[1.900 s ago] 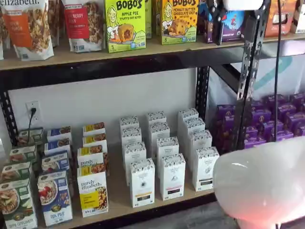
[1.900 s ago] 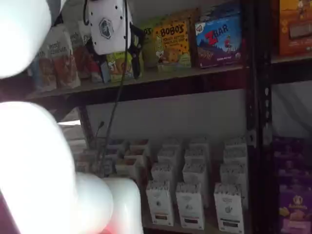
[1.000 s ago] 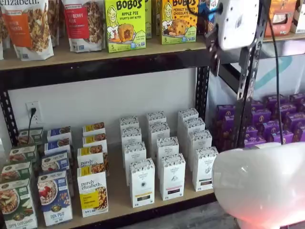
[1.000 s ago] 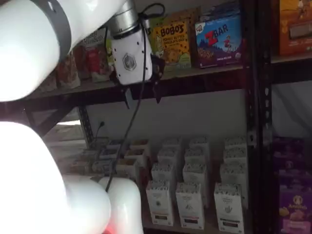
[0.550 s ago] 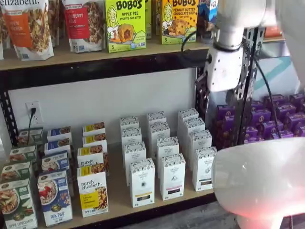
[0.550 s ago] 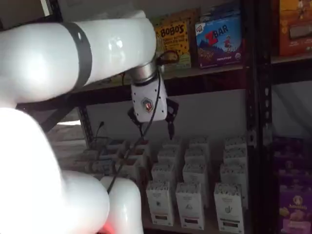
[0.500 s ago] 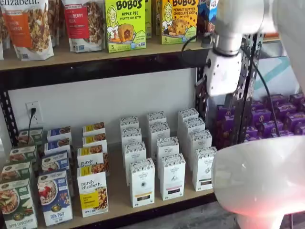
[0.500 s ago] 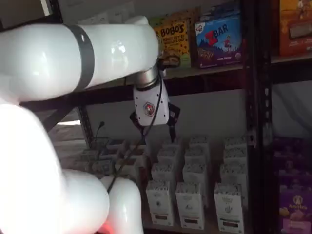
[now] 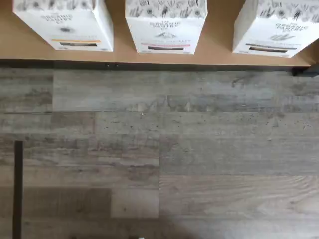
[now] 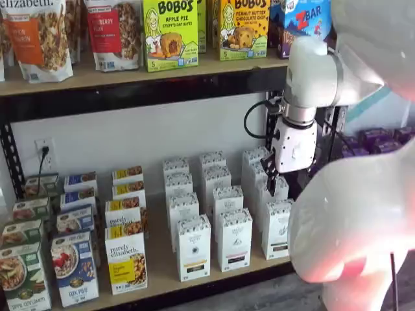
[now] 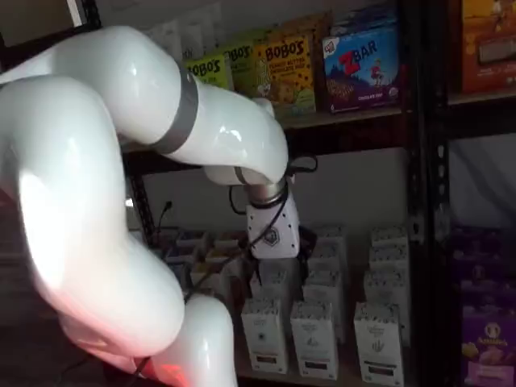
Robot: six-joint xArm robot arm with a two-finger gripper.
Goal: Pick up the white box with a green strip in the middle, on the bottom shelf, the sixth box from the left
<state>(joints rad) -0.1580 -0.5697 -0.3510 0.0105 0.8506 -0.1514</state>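
White box (image 10: 279,228) (strip plain from wrist (image 9: 274,24))

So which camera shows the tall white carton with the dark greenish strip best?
The wrist view: the tall white carton with the dark greenish strip is close and sharp, though its top is cropped. Both shelf views show it smaller and blurrier.

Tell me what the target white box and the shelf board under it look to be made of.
The white box looks like matte printed paperboard: crisp folded edges, flat printed faces, no glare. The bottom shelf looks like a smooth light tan wood or fibreboard panel with no visible grain; a dark rail, probably metal, runs along its front.
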